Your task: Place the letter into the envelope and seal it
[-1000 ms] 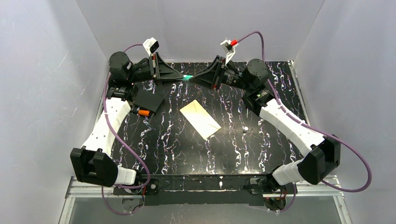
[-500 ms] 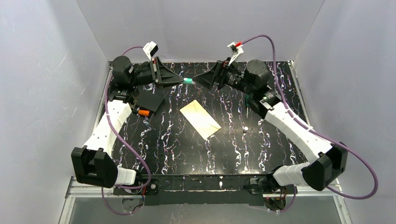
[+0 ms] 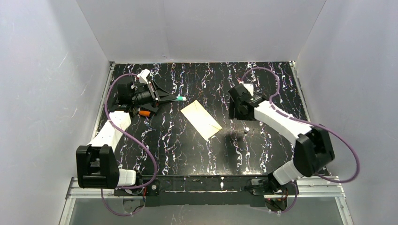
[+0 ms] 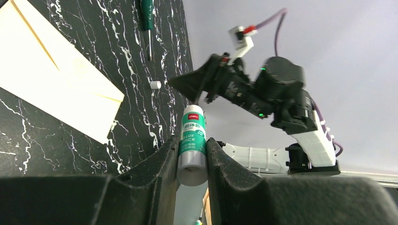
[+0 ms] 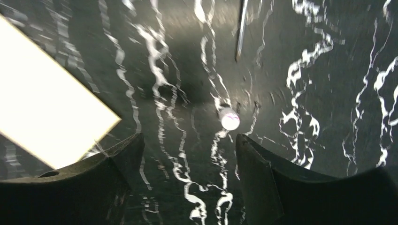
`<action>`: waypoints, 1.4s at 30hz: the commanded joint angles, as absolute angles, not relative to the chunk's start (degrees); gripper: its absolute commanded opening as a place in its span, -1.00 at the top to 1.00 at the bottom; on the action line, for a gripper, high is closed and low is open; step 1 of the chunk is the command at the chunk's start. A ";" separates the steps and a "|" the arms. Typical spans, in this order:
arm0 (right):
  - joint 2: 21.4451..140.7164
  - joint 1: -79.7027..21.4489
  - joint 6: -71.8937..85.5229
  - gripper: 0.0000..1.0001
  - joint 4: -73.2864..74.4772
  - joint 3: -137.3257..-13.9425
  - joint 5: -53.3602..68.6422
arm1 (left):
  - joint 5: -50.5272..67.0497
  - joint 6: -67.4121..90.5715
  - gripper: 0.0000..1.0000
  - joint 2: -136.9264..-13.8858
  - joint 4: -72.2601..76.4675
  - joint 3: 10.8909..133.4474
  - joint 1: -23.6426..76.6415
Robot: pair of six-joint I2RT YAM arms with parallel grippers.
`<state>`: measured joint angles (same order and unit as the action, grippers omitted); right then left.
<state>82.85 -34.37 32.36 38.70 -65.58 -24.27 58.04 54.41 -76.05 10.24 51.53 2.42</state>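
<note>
The cream envelope (image 3: pixel 201 119) lies flat at the table's middle, its flap side down or shut; I cannot tell which. It also shows in the left wrist view as the envelope (image 4: pixel 56 79), and its corner shows in the right wrist view as the envelope (image 5: pixel 42 112). The letter shows in no view. My left gripper (image 3: pixel 174 99) hovers left of the envelope's far corner, shut on a green-and-white glue stick (image 4: pixel 192 133) that points right. My right gripper (image 5: pixel 187 145) hangs open and empty, low over the table right of the envelope, near a small white cap (image 5: pixel 230 118).
An orange-tipped object (image 3: pixel 146 113) lies under the left arm beside a black card (image 3: pixel 151 104). A green-handled screwdriver (image 4: pixel 146 18) lies past the white cap (image 3: pixel 246 128). White walls close in the table's left, far and right sides.
The right gripper left the glue stick's tip, opened, and dropped low beside the envelope. The left arm sank and drew back left, still gripping the glue stick.
</note>
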 commanded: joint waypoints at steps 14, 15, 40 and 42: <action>94.90 -27.61 31.36 -0.19 36.89 -59.30 -19.23 | 59.50 52.83 1.00 -76.04 9.48 53.38 2.46; 95.38 -27.46 31.18 -0.14 36.78 -59.32 -19.17 | 59.50 52.88 1.00 -76.24 9.49 53.47 2.46; 93.40 -25.32 29.58 0.46 33.39 -57.76 -17.55 | 59.92 53.17 1.00 -76.59 9.49 54.05 2.52; 93.24 -25.31 29.89 0.63 33.48 -57.66 -16.82 | 59.93 53.18 1.00 -76.39 9.49 54.05 2.52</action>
